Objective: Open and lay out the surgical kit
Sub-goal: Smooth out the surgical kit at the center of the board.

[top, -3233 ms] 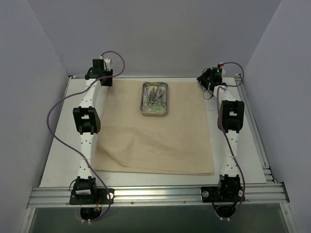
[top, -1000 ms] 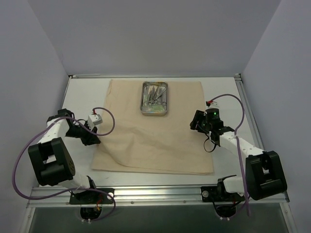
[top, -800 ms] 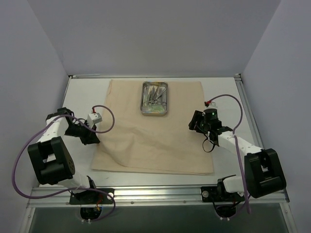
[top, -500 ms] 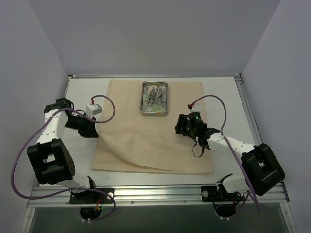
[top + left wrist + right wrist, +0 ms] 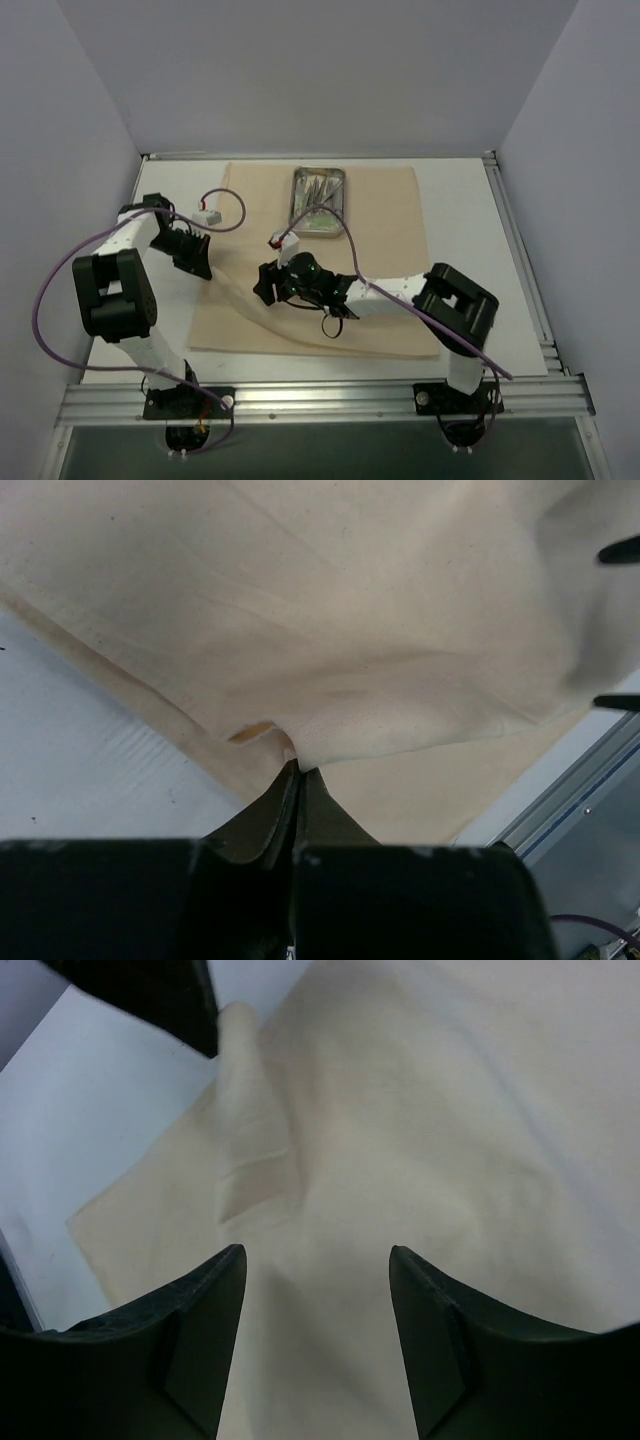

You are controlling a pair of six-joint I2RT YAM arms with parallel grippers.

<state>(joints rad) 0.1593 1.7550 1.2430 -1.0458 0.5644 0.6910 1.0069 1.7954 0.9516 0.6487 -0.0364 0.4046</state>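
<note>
The beige cloth wrap (image 5: 380,260) lies spread on the white table, with the steel tray (image 5: 296,195) of metal instruments (image 5: 320,195) on its far middle. My left gripper (image 5: 200,268) is shut on the cloth's left edge; the left wrist view shows the jaws pinching a raised fold (image 5: 297,767) of the cloth (image 5: 350,610). My right arm reaches across the cloth to the left, and its gripper (image 5: 262,287) is open just above the fabric. In the right wrist view the right gripper (image 5: 318,1260) has only cloth (image 5: 450,1140) between its fingers, with the lifted fold (image 5: 250,1110) ahead.
An aluminium rail (image 5: 320,400) runs along the near table edge. Grey walls close in the left, right and back. Purple cables loop from both wrists over the cloth. Bare white table (image 5: 470,230) lies right of the cloth. The left gripper's dark body (image 5: 150,990) shows top left in the right wrist view.
My right arm has swung left across the cloth toward its left side. My left gripper has shut on the cloth's left edge and drawn it up into a fold.
</note>
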